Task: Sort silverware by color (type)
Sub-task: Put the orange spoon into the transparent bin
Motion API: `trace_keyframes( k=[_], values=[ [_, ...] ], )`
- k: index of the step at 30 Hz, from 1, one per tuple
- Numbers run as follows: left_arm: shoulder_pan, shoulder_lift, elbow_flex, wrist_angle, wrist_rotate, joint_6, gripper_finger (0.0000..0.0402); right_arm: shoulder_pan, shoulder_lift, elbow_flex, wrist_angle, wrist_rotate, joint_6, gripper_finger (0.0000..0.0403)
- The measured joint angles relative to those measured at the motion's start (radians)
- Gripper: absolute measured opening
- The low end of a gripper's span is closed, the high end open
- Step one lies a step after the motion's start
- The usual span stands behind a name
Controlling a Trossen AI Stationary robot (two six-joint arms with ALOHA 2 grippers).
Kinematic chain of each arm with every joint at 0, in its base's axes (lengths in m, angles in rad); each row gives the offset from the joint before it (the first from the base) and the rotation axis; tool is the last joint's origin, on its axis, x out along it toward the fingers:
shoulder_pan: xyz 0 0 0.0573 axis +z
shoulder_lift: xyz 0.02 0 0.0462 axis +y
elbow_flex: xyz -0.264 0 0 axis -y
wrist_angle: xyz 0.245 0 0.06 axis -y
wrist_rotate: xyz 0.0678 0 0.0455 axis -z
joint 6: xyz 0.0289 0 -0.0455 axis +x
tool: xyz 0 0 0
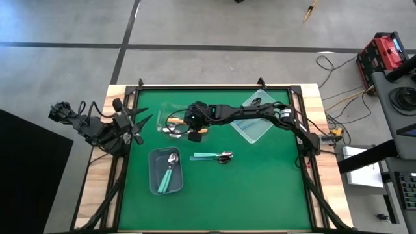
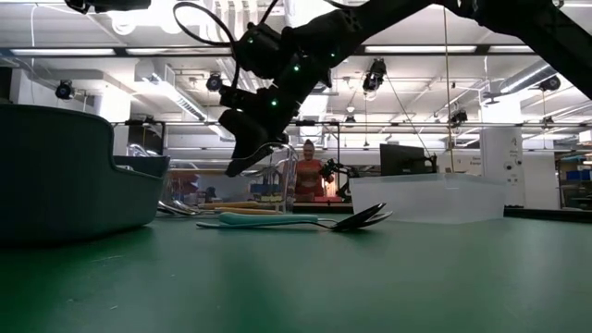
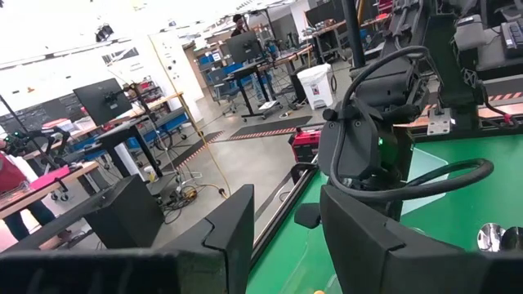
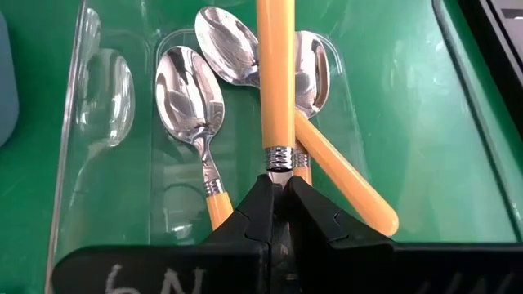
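Note:
My right gripper [image 4: 278, 192] is shut on an orange-handled spoon [image 4: 275, 73] and hovers over the clear tray [image 1: 162, 114] at the far left of the green mat. Three other orange-handled spoons [image 4: 189, 94] lie in that tray. Two teal-handled spoons [image 1: 211, 156] lie flat on the mat in the middle. More teal spoons [image 1: 168, 174] lie in the grey bin [image 1: 155, 185]. My left gripper [image 3: 282, 237] waits open at the table's left edge and touches nothing. My right gripper pinches the orange spoon between its two fingers at the ribbed metal collar [image 4: 279, 158], where the handle ends. The fingers hide the bowl end. They slant down from the table's right side, and the handle runs straight on from them, over the spoons in the tray.
A clear plastic bin [image 1: 257, 127] stands at the far right of the mat, under my right arm. The grey bin sits near left of the middle. A raised dark frame [image 1: 214, 86] borders the mat. A person [image 2: 308, 176] stands far off in the room.

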Motion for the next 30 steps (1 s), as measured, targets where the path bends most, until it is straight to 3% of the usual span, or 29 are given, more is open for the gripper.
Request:
trace_keyframes(
  k=[30],
  values=[
    [0.0, 0.0, 0.0, 0.0, 0.001, 0.0, 0.0123, 0.0, 0.0, -0.064, 0.141, -0.003, -0.002, 0.0013]
  ],
)
